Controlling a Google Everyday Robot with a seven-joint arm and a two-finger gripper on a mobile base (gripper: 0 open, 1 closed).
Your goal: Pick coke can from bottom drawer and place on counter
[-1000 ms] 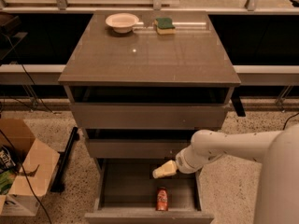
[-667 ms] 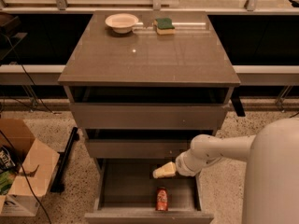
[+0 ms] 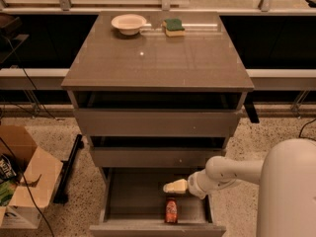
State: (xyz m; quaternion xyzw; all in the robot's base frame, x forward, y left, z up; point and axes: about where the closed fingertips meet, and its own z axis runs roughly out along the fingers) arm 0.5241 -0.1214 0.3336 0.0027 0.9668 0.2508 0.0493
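Observation:
The coke can (image 3: 171,211), red-orange with a silver top, lies on its side near the front of the open bottom drawer (image 3: 133,196). My gripper (image 3: 173,186), cream-coloured, hangs over the drawer just above and slightly behind the can, apart from it, pointing left. The white arm comes in from the right. The counter (image 3: 158,58) is the glossy grey-brown top of the cabinet, far above the gripper.
A cream bowl (image 3: 129,23) and a green-and-yellow sponge (image 3: 174,26) sit at the back of the counter. The two upper drawers (image 3: 158,122) are closed. An open cardboard box (image 3: 24,181) stands on the floor to the left.
The gripper has sunk toward the can. My arm's white body has swung further into view at the right. The can has not moved.

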